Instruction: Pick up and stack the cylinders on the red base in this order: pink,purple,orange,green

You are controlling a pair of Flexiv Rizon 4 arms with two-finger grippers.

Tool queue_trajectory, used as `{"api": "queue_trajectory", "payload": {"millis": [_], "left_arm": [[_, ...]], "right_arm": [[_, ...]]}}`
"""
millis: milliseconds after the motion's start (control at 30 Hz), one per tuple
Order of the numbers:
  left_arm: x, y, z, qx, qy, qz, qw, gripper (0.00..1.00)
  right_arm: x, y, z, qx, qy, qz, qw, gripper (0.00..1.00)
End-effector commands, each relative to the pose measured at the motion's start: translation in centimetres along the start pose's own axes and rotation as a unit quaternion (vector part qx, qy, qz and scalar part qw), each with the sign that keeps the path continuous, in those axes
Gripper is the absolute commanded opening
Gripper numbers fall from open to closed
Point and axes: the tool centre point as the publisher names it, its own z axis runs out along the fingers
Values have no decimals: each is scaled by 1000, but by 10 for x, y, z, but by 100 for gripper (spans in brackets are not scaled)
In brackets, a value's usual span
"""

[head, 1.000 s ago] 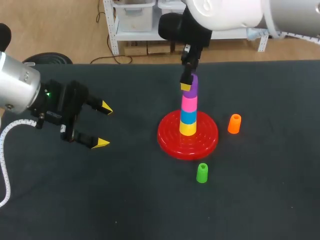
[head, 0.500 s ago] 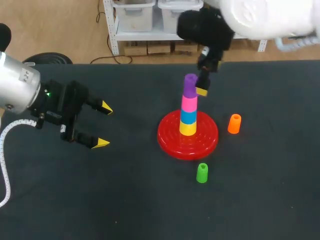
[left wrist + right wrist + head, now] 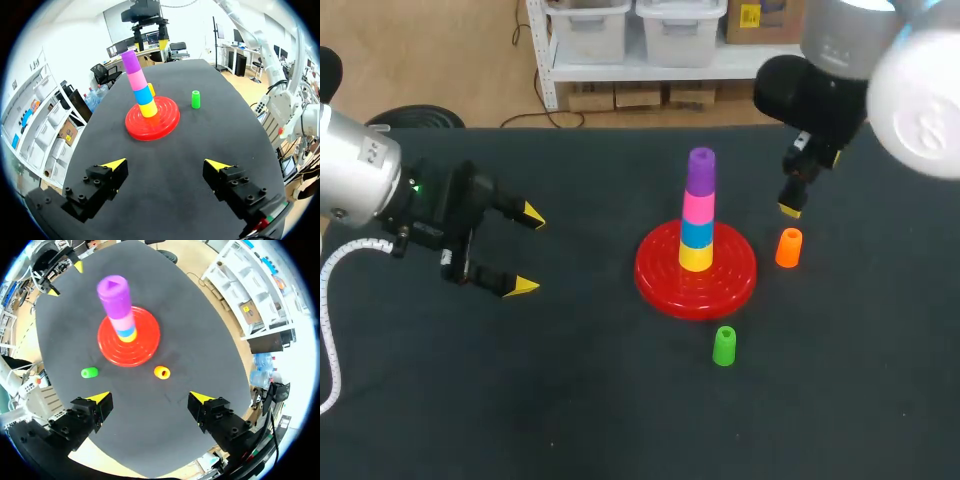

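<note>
The right gripper [image 3: 789,209] hangs above the table with its fingers spread wide and nothing between them; the right wrist view shows both yellow tips well apart. In the head view the orange cylinder [image 3: 788,248] lies at 6 o'clock from it, just beside the tip, and in the wrist view it sits ahead of the gap between the fingers [image 3: 161,372], a little off centre. It stands upright with its long axis vertical and its open end up, so a straight drop from above looks like the fitting approach. This arm is plainly the nearer one.

The left gripper [image 3: 528,250] is well off at 9 o'clock from the red base [image 3: 655,285], fingers also apart and empty.

On the base a stack stands upright: yellow [image 3: 696,257], blue [image 3: 697,232], pink [image 3: 698,206], with the purple cylinder [image 3: 701,170] on top. Orange would be next by my reading, then the green cylinder [image 3: 724,346], which stands at 5 o'clock from the base, near its rim.

The table [image 3: 620,410] is dark and flat. The orange cylinder stands apart from the base rim at its 3 o'clock, leaving space for a finger on either side.
</note>
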Motion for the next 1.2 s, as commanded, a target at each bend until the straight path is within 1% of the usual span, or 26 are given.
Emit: {"api": "queue_trajectory", "payload": {"millis": [33, 133, 233, 300, 467, 667, 933, 1067, 1200], "left_arm": [[1, 1, 0, 0, -1, 1, 1000, 100], [1, 1, 0, 0, -1, 1, 1000, 100], [1, 1, 0, 0, -1, 1, 1000, 100], [1, 1, 0, 0, -1, 1, 1000, 100], [1, 1, 0, 0, -1, 1, 1000, 100], [1, 1, 0, 0, -1, 1, 1000, 100], [1, 1, 0, 0, -1, 1, 1000, 100], [1, 1, 0, 0, -1, 1, 1000, 100], [1, 1, 0, 0, -1, 1, 1000, 100]], "right_arm": [[0, -15, 20, -8, -32, 1, 999, 100], [-3, -25, 30, -12, -32, 4, 999, 100], [-6, -28, 35, -17, -42, 3, 999, 100], [-6, -31, 39, -19, -40, 1, 999, 100], [-4, -44, 43, -26, -41, 8, 999, 100], [-5, -51, 48, -30, -44, 18, 998, 100], [-7, -57, 69, -42, -37, 31, 998, 100], [-9, -61, 84, -41, -16, 35, 998, 100], [-10, -64, 95, -50, -12, 35, 998, 100]]}}
